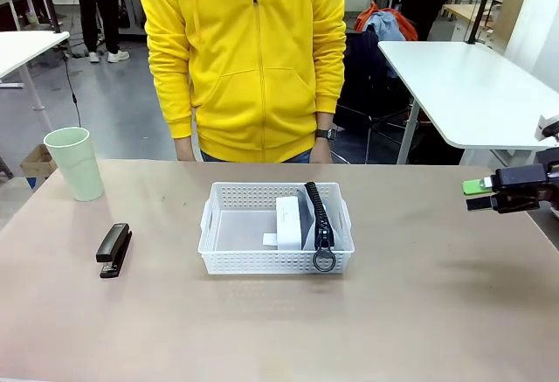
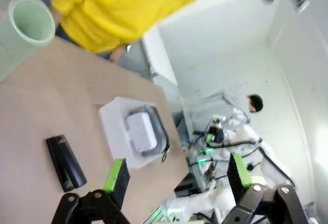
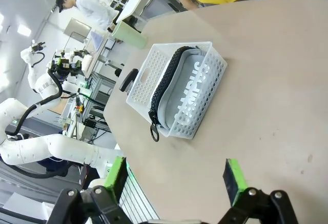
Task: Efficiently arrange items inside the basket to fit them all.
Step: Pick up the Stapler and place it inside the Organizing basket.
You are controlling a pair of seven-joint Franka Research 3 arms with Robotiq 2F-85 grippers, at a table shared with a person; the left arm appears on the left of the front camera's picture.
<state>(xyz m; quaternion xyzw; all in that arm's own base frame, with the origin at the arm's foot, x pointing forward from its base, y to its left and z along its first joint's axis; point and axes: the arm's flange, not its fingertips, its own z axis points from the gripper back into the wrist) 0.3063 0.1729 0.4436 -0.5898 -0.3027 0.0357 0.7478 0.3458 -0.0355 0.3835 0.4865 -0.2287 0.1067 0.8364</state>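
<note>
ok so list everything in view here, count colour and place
basket: 1, white, table centre
pouch: 1, grey with black zipper, on edge in the basket's right side
device: 1, white, in the basket, left of the pouch
stapler: 1, black, on the table left of the basket
cup: 1, pale green, upright, table's far left corner
table: 1, beige, under it all
person: 1, yellow hoodie, standing at the far side
left gripper: 1, black with green pads, open, empty, raised off the table
right gripper: 1, black with green pads, open, empty, above the table's right edge
</note>
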